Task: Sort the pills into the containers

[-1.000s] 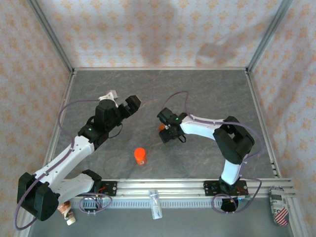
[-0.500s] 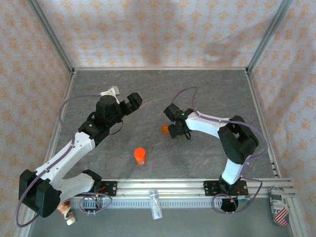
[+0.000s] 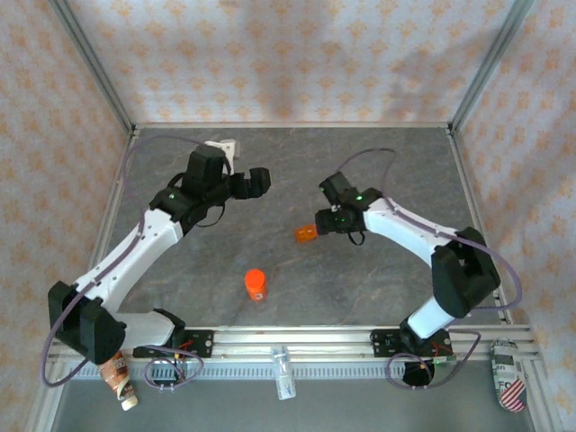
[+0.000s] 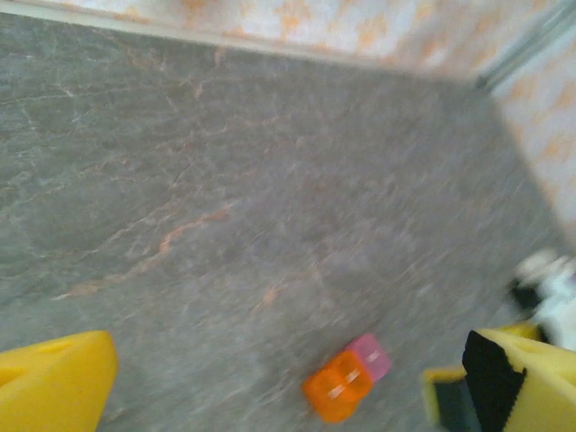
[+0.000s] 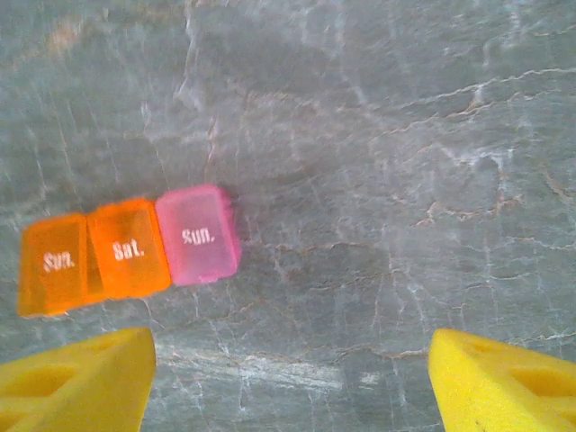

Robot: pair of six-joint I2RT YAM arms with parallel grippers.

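R end effector (image 5: 288, 382): yellow pads (image 5: 76, 378) wide apart, gripping nothing, hovering over the grey marbled desk (image 5: 387, 135). The containers (image 5: 130, 252) lie flat on the desk just ahead of its left pad, off to the left of the gap and not betw. the pads. Three panels in a row: orange "Sun.", orange "Sat.", pink "Sun.", with the pink end nearest the gap's centre line. Can't tell if the far orange panel is a lid or a compartment.

From above, the containers (image 3: 306, 234) sit just beside the R end effector (image 3: 329, 220), on the side away from its arm. Whether they touch: can't tell.

L end effector (image 3: 256, 180): also apart. In its wrist view (blurred) the fingers (image 4: 54, 378) stand at both edges w/ desk and the containers showing betw. them. Containers (image 4: 346, 387) lie well ahead of it, orange part closer and pink beyond, nearer its right finger's side.

Upright orange bottle (image 3: 256, 284) w/ orange-red cap stands toward the arm bases from both end effectors, well apart from each.
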